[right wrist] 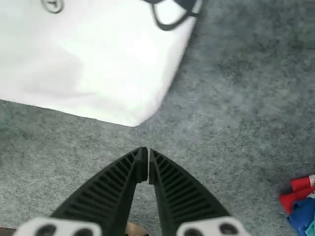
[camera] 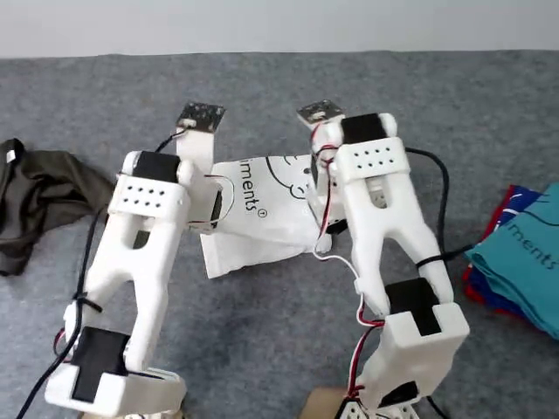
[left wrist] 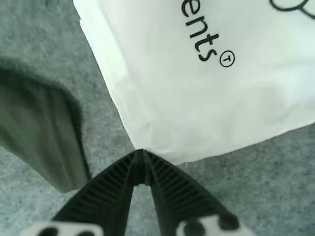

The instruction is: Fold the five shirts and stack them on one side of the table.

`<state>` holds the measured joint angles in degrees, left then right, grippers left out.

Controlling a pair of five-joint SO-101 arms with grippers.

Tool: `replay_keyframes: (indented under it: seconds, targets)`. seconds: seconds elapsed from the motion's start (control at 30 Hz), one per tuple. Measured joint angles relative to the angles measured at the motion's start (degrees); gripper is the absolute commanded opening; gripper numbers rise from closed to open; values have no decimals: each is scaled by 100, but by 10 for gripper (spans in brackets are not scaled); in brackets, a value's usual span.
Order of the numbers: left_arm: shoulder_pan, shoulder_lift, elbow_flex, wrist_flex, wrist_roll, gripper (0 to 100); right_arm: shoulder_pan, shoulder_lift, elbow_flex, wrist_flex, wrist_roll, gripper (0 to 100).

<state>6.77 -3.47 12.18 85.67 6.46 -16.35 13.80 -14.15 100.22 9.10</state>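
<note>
Looking down from the high camera, I see a white folded cloth shirt with black print (camera: 262, 236) lying flat in the middle of the grey fuzzy surface (camera: 262, 340). Both white arms lean over it. The left arm is over its left edge and the right arm is over its right edge.

My left pincer (left wrist: 141, 158) is clenched, with its two black jaws pressed together. Its tip sits right at a corner of the white shirt (left wrist: 206, 98). I cannot tell if any cloth is pinched between the tips. Near it lies a dark green crumpled cloth shirt (left wrist: 44, 132). From the high camera that dark green shirt (camera: 39, 205) is a loose heap at the far left of the surface, apart from the white one.

My right pincer (right wrist: 144, 153) is clenched too, with nothing in it. It hangs over bare grey surface, near another corner of the white shirt (right wrist: 88, 64) but not touching it.

At the right side of the surface there is a stack of folded cloth shirts (camera: 520, 262). A teal one is on top, with blue and red ones under it. A bit of that stack (right wrist: 301, 204) shows past my right pincer.
</note>
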Motion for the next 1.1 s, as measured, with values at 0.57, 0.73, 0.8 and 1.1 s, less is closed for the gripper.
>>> replay_keyframes:
  seconds: [0.57,0.73,0.8,1.1]
  targets:
    - [123,-35,642,9,0,205,-35,0,0,0,0,10]
    - [123,-35,642,9,0,204,-35,0,0,18,0,10]
    - [123,-44,642,9,0,203,-35,0,0,18,0,10]
    - [-1169,-53,-79,193,0,16,-35,0,0,18,0,10]
